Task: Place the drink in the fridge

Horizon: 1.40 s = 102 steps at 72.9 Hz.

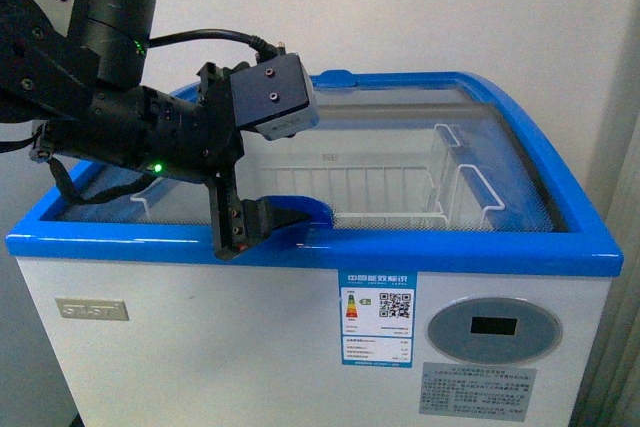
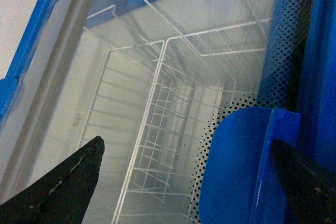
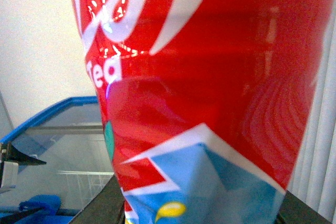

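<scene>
The fridge (image 1: pixel 200 347) is a white chest freezer with a blue rim and a sliding glass top. My left gripper (image 1: pixel 265 227) is open at the front rim, one finger at the lid's blue handle (image 1: pixel 305 212). From the left wrist, the right black fingertip is against that handle (image 2: pixel 236 166), the left one over the glass away from it. The drink (image 3: pixel 210 77) fills the right wrist view with its red label, white script and a blue patch. My right gripper (image 3: pixel 199 211) is shut on it, dark fingers (image 3: pixel 100 205) at its sides. Neither shows in the front view.
White wire baskets (image 1: pixel 400 182) hang inside the fridge under the glass. A round grey display (image 1: pixel 493 330) and an energy sticker (image 1: pixel 378 319) are on its front. The fridge's blue rim (image 3: pixel 52 111) lies beyond the drink. A pale curtain (image 3: pixel 323 156) hangs beside it.
</scene>
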Each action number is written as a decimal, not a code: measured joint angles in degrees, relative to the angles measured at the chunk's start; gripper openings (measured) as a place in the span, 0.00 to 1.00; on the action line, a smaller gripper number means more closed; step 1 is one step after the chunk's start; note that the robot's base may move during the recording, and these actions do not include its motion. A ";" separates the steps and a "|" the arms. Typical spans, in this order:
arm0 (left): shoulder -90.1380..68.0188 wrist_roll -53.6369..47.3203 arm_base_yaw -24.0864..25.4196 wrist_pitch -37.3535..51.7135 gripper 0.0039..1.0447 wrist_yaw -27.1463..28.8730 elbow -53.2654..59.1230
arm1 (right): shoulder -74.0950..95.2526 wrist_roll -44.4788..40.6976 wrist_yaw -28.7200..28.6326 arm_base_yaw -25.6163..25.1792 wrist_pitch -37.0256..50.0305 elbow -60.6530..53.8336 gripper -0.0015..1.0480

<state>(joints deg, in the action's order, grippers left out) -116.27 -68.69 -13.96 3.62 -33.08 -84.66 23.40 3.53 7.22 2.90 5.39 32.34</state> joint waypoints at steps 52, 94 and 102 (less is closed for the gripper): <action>-38.38 2.91 1.33 -13.84 0.92 13.53 -68.52 | 0.00 0.00 0.02 0.00 0.00 0.00 0.37; -13.77 49.42 3.15 6.08 0.93 32.44 -32.54 | 0.00 0.00 0.44 -0.09 0.00 0.00 0.37; 1.62 61.66 5.07 9.38 0.93 28.26 -14.93 | 0.00 0.00 0.20 -0.07 0.00 0.00 0.37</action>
<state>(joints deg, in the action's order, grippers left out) -114.65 -7.03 -8.88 12.99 -4.82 -99.59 23.40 3.53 7.42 2.83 5.39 32.34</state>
